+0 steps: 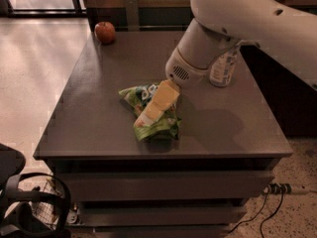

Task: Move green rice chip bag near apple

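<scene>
Lying directly under my gripper (147,117), the green rice chip bag (159,128) sits well apart from the apple (104,32); I cannot tell whether I hold it.

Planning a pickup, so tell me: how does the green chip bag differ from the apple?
The green rice chip bag is wide and crumpled, the apple small, round and red. The bag lies mid-table under the claw; the apple sits at the far left corner. Both rest on the table.
</scene>
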`<state>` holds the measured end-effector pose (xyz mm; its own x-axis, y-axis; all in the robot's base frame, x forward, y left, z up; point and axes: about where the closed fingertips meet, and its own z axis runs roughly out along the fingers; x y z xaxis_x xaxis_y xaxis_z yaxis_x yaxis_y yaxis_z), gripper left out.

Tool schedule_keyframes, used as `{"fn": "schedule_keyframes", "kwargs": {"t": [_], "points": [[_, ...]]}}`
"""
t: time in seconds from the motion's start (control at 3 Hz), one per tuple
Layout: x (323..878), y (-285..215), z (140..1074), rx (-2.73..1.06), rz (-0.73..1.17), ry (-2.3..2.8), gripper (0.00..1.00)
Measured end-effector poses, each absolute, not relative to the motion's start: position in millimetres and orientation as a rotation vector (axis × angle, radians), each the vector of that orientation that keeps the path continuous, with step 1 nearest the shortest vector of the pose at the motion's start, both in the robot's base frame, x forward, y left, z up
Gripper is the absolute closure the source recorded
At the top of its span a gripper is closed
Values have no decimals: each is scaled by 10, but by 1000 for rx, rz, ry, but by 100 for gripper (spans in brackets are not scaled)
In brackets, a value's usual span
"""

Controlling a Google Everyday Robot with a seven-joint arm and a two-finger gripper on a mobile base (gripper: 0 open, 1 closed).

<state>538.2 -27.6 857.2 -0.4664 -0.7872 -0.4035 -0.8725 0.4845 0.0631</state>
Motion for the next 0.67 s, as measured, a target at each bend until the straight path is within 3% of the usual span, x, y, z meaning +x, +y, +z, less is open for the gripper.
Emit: {"fn": "schedule_keyframes", "kwargs": {"t": [0.33,0.67], "points": [[5366,-288,8382,-1419,356,2471,0],[5361,-279,8386,-1421,356,2469,16]]}}
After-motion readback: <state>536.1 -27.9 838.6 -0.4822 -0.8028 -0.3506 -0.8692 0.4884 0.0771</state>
